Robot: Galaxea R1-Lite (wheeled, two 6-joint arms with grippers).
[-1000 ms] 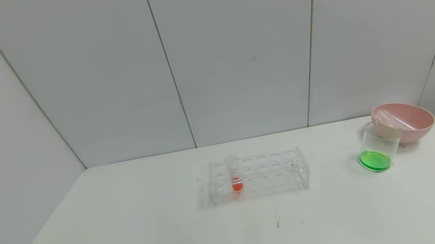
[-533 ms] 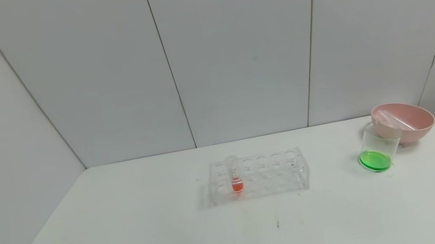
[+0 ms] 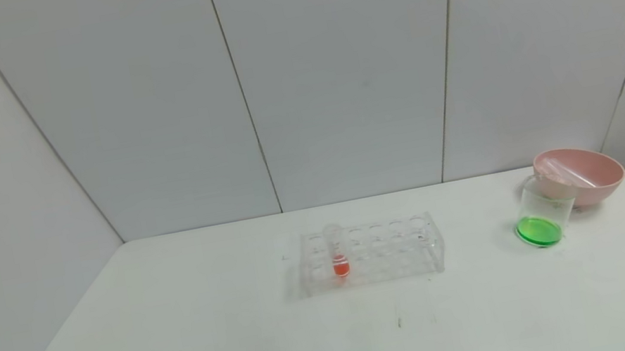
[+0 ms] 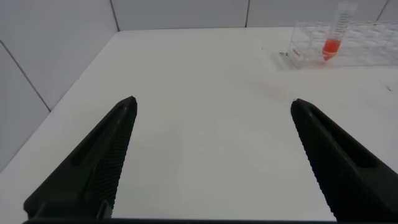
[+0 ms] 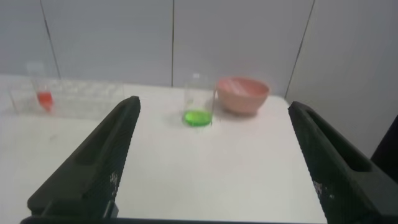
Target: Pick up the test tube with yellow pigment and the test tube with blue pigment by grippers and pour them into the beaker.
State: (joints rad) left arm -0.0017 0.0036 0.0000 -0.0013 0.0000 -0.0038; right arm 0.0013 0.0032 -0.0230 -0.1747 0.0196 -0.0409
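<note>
table (image 3: 202, 349): you're looking at a white top running wall to wall; everything below is sitting on it.
left gripper (image 4: 211, 163): you're seeing it only in its own wrist view, hovering over the bare left part of the table, fingers spread wide, nothing between them. the rack is sitting well ahead of it.
right gripper (image 5: 214, 163): you're seeing it only in its own wrist view, hanging over the right part of the table, fingers spread wide and gripping nothing. the beaker is lying ahead between the finger lines, well apart from them.
rack (image 3: 368, 254): you're getting a clear many-holed rack sitting mid-table, long side facing you.
pink bowl (image 3: 581, 174): it's sitting at the far right of the table, touching or just behind the beaker. you're seeing clear tubes (image 3: 566, 172) lying slanted inside it, looking drained; how many, you cannot tell.
beaker (image 3: 543, 212): it's standing just in front-left of the bowl, holding a shallow layer of green liquid at the bottom.
orange-red tube (image 3: 337, 251): it's standing upright in a hole near the rack's left end, liquid sitting low in it.
yellow and blue tubes: you're not getting any yellow or blue liquid anywhere; only green in the beaker.
</note>
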